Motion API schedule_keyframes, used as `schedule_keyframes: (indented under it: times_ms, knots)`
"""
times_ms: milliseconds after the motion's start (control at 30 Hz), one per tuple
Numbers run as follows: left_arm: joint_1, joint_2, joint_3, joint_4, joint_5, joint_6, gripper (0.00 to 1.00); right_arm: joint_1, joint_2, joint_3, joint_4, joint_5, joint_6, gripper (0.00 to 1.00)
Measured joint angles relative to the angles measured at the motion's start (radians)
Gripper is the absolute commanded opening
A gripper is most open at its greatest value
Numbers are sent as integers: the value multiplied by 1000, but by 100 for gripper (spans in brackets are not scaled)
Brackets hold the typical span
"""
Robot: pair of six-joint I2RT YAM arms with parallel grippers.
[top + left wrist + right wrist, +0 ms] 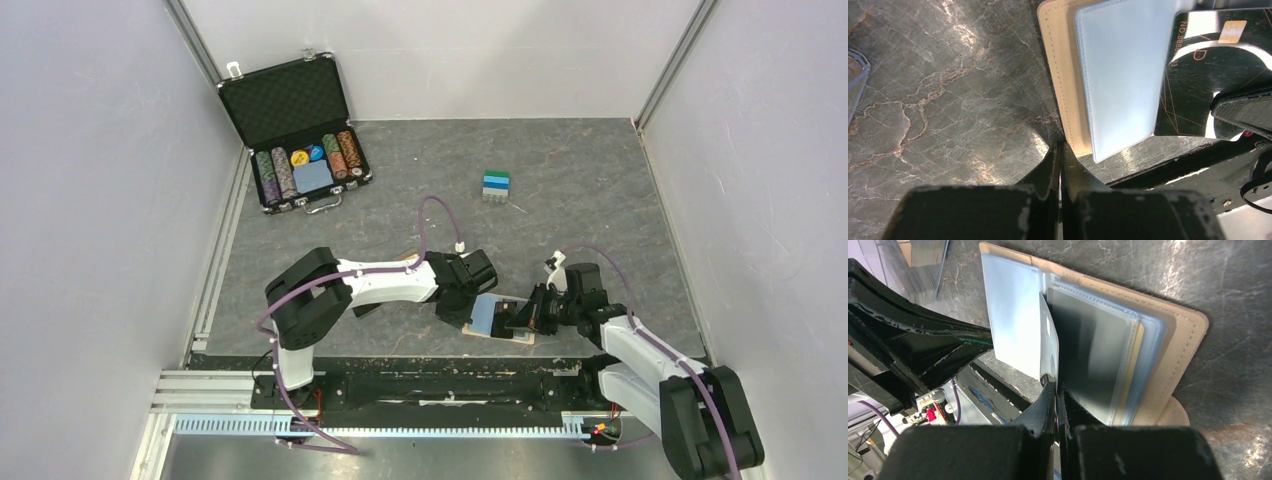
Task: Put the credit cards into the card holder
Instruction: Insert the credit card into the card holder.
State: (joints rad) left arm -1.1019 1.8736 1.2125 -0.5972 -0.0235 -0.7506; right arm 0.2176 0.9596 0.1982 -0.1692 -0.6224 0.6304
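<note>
two arms meet over one small spot, so take it from the big things down. the table (pixel 560 180) is dark and stone-patterned. the open chip case (pixel 300 130) sits far left on it, well apart from the work.

the card holder (pixel 1060 75) lies open and flat at the near edge, about the middle, between your two wrists. its tan cover is down and its clear sleeves (pixel 1123 75) fan upward, which gives you a mouth to aim at.

your left gripper (pixel 1060 155) comes in from the left with its fingers pressed together, tips at the holder's left edge. i judge it is there to pin the holder. i cannot tell whether it pinches any part of it.

your right gripper (pixel 1055 390) is clamped on the dark card (pixel 1198 85), holding its right end so the free end points left over the sleeves. as far as i can see the card is not yet inside one. next you'd want that leading edge low and square to a slot.

the small stack of blue and green blocks (pixel 496 185) stands far off, mid table
</note>
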Motion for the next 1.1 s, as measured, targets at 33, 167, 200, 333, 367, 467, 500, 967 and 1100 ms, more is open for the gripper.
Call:
schedule_keyframes:
  times_ms: [33,167,200,333,367,467,500,967,1100]
  knots:
    - [0,2,1,-2,0,0,2,-2,14,0,6,-3,-2,0]
    - [-1,12,18,-19,-1,3,2,-13,78,16,21,-29,-14,0]
    - [-2,16,23,-26,-2,8,2,-15,97,24,23,-37,-19,0]
    - [-4,26,38,-43,-5,15,2,-20,151,52,21,-56,-42,0]
    - [-5,27,41,-45,-6,16,2,-21,163,60,18,-59,-50,0]
    - [-5,31,44,-50,-6,18,2,-21,187,77,17,-64,-69,0]
    - [-5,31,46,-51,-6,18,2,-21,196,84,17,-67,-78,0]
    - [-7,41,58,-61,-6,39,2,-21,266,135,17,-84,-157,0]
    - [-10,42,60,-64,-9,41,2,-21,264,127,60,-91,-144,0]
